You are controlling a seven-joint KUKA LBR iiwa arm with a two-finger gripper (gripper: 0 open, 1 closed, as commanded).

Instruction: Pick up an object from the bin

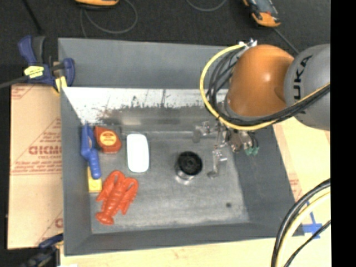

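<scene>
Nearest, a red toy lobster lies at the bin's left front, with a blue-handled tool, a white computer mouse and an orange tape measure behind it. Mid-floor sits a black round cap, the jaws hanging just to its right. The arm's orange cover hides their upper part; how wide they stand I cannot tell.

My gripper hangs inside the grey metal bin, and just to its left sits a round black knob on a shiny metal base. Farther left lies a smooth white oval plastic piece. Beyond it, well apart from me, are a small orange boxy case, a blue-handled tool with a yellow end and a red plastic lobster.
</scene>
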